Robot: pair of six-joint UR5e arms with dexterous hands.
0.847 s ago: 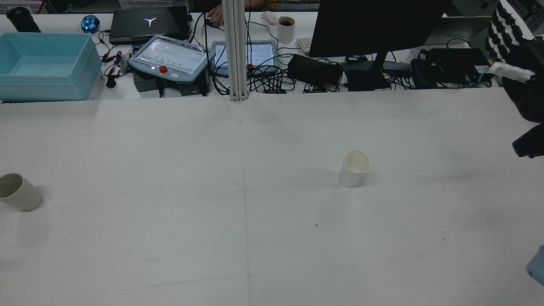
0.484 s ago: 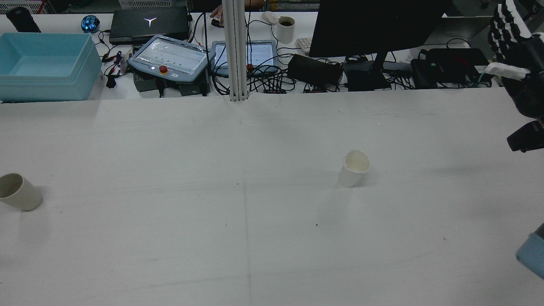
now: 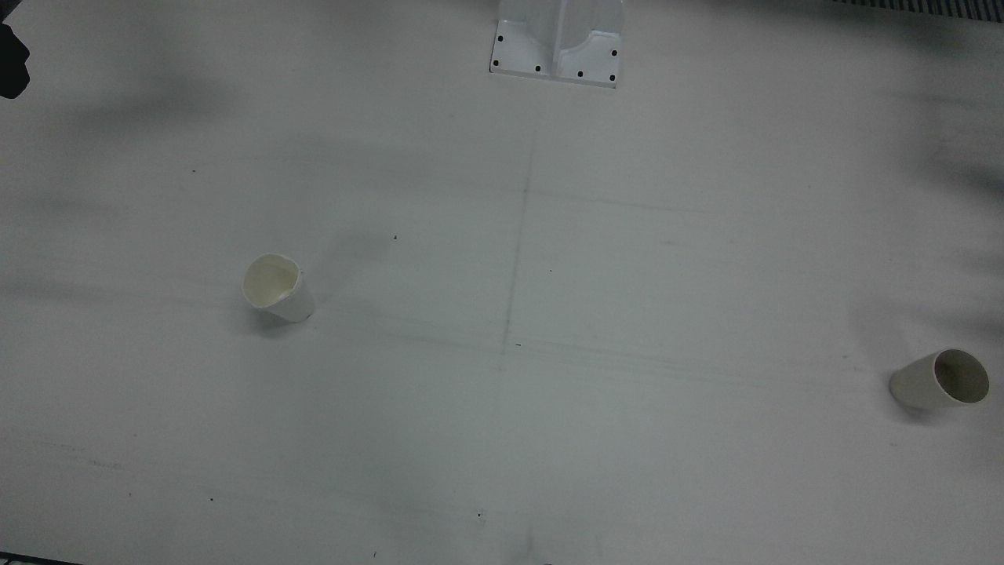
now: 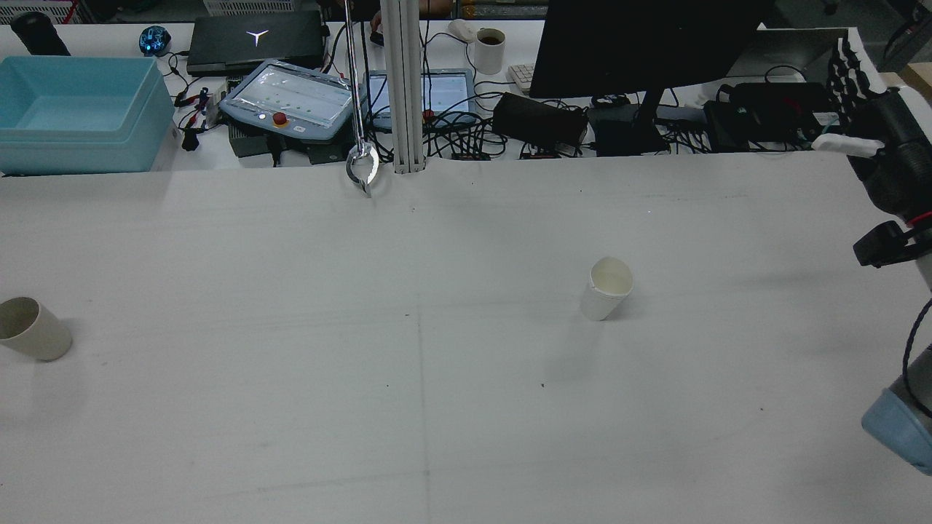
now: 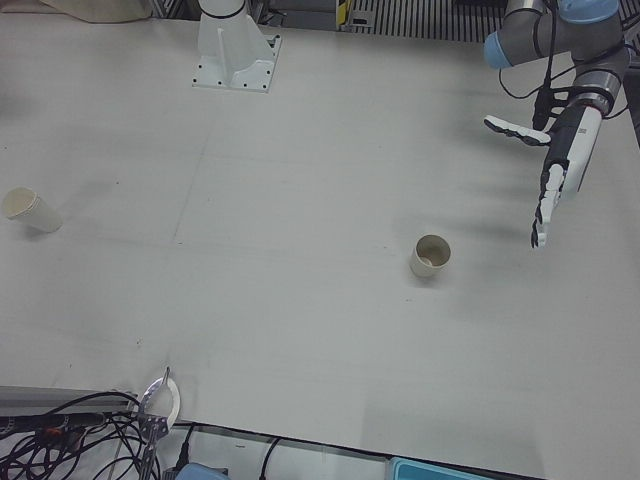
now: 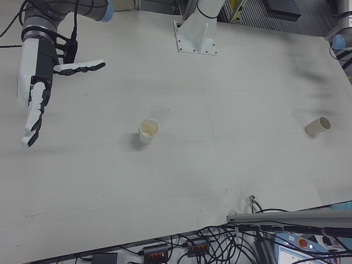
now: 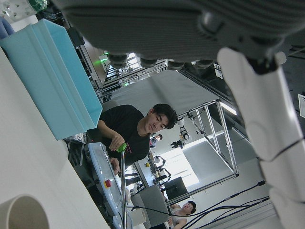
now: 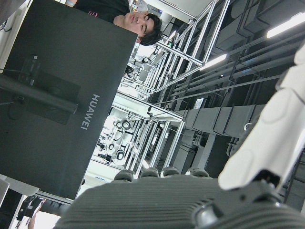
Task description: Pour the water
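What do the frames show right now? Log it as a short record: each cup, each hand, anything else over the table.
white cup: upright, robot's right half of the table, rim dented
beige cup: upright, robot's left half
right hand: open, fingers spread, clear of the white cup
left hand: open, fingers extended, clear of the beige cup
contents of cups: cannot tell
other: metal grabber tool reaching over the far edge

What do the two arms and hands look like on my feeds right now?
Both arms are silver-grey with light blue joint caps and black cables along the wrists. The right hand and left hand have white shells with black segments along the fingers. On the hand views, the palms are dark grey ribbed rubber.
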